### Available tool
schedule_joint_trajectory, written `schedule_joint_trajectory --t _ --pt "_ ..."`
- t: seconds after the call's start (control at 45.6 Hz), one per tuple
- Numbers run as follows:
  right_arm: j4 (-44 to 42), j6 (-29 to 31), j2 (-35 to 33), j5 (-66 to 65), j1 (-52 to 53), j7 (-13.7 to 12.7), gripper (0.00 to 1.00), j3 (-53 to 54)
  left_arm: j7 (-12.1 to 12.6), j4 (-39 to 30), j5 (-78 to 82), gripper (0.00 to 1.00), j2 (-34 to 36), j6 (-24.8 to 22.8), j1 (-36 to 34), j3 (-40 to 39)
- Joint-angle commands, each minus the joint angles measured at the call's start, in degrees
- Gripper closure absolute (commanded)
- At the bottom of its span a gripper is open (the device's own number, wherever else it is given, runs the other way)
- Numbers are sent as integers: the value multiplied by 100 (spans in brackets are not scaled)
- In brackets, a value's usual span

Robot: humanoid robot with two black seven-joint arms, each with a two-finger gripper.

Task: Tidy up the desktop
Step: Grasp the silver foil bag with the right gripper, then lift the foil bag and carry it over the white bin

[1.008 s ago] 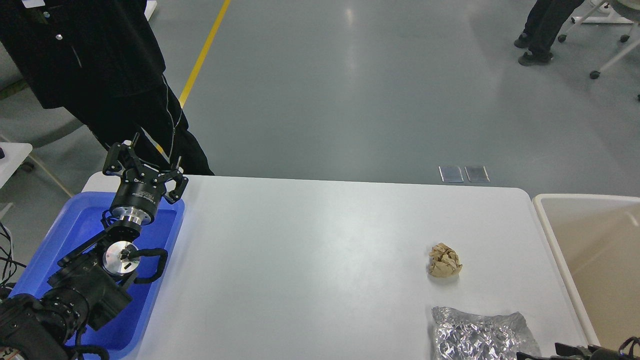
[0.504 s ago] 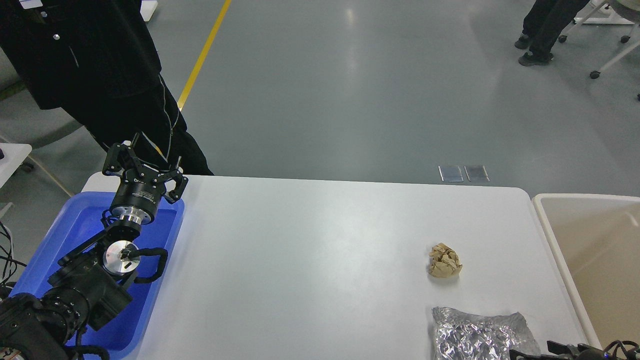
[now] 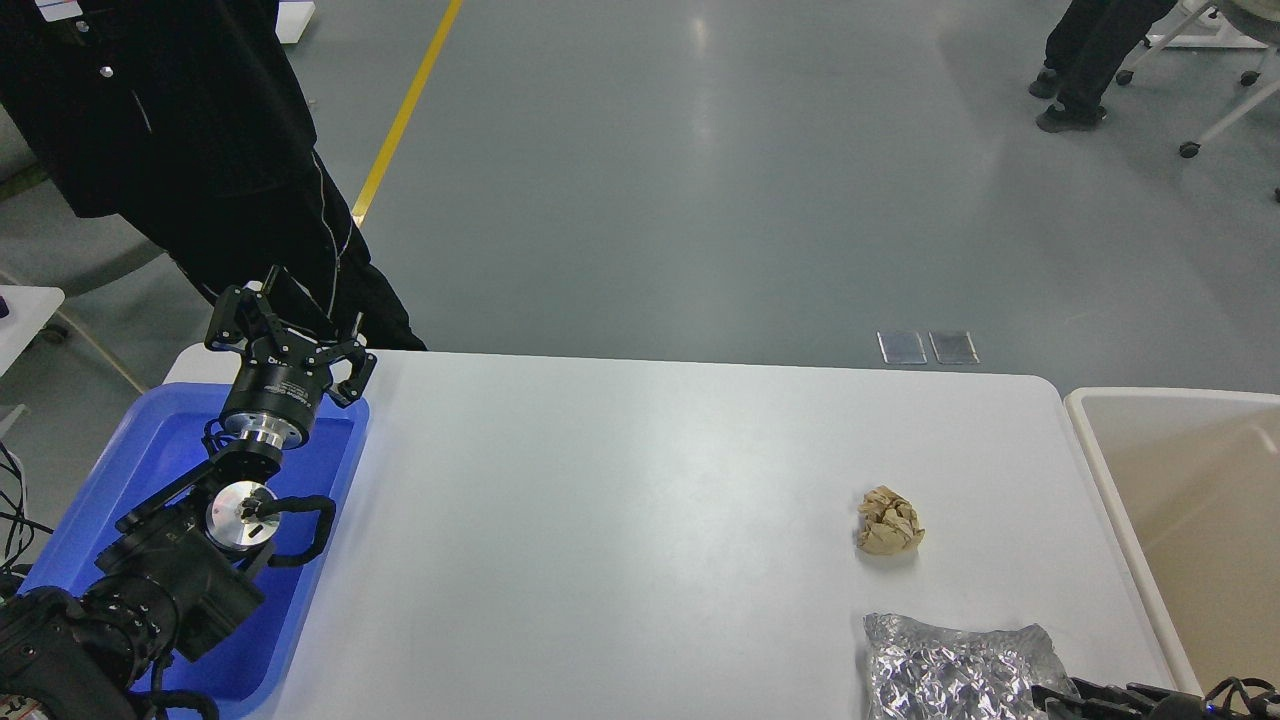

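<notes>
Bench: desktop point(image 3: 620, 520) is the wide white bench with rounded corners that fills the lower part of the head view; most of its surface is bare.
Bin: beige bin point(image 3: 1100, 440) stands just off the bench's right edge, its inside looking empty as far as it shows.
Tray: blue tray point(image 3: 130, 455) sits at the bench's left end, partly covered by the left arm.
Foil: crumpled silver foil wrapper point(image 3: 950, 670) lies flat at the near right of the bench, close to the bin side.
Paper: brown crumpled paper ball point(image 3: 889, 521) rests beyond the foil, apart from it and well away from the tray.
Left gripper: left gripper point(image 3: 288, 325) hangs above the far corner of the tray with its fingers spread and nothing between them.
Right gripper: right gripper point(image 3: 1085, 692) only just enters at the bottom right corner beside the foil; it is dark and cut off by the frame, so I cannot tell whether it is released or clenched.
Progress: two pieces of litter remain, so the tidying looks unfinished.
Risk: thin foil lying flat may slide or crush away instead of being pinched, if fingers come down at a shallow angle.
Risk: light paper ball may roll off when nudged, or miss the bin if let go short of its rim.
</notes>
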Motion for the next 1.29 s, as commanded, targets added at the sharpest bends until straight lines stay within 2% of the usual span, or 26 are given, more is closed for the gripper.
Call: schedule_joint_trajectory --t 0.0,0.11,0.197,0.635,0.855,1.271 --pt "-39 -2 21 0 -30 48 73 -10 0 0 0 0 0 0 0 0" --pt "-30 -2 12 -9 -56 100 83 -18 0 0 0 0 0 0 0 0" --pt "-39 -2 12 -9 -65 109 100 -18 0 0 0 0 0 0 0 0" --pt "162 24 -181 158 119 127 100 -1 0 0 0 0 0 0 0 0" --pt "962 173 -1059 360 558 118 100 -1 0 0 0 0 0 -9 0 0" --pt "2096 1298 -2615 721 1736 135 100 52 0 0 0 0 0 0 0 0"
